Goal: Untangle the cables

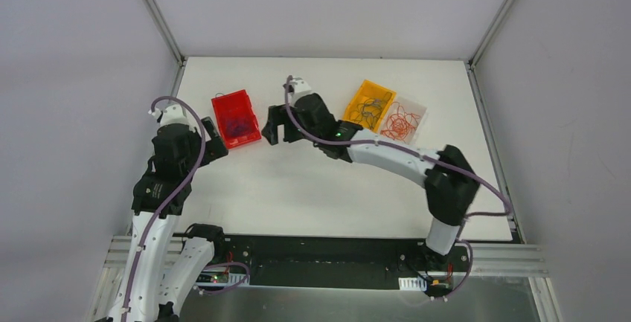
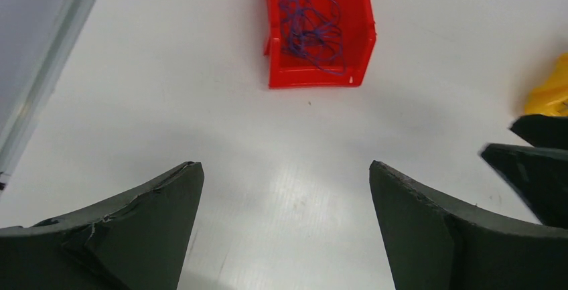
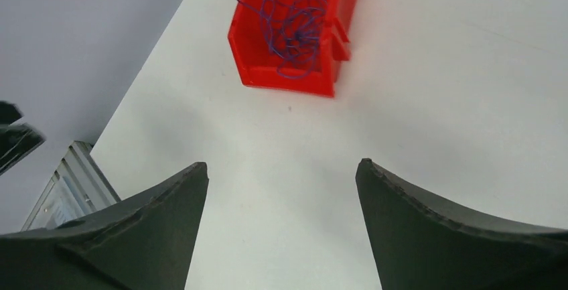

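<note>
Cables (image 3: 293,29) look feather-light, limp, snag-prone.
Pinch one loose loop; your left hand (image 2: 287,230) and right hand (image 3: 281,226) gape empty.

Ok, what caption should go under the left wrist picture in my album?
Open left gripper hovering over the white table, facing a red bin of tangled blue cables.

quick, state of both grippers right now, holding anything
left gripper: open, holding nothing
right gripper: open, holding nothing
</note>
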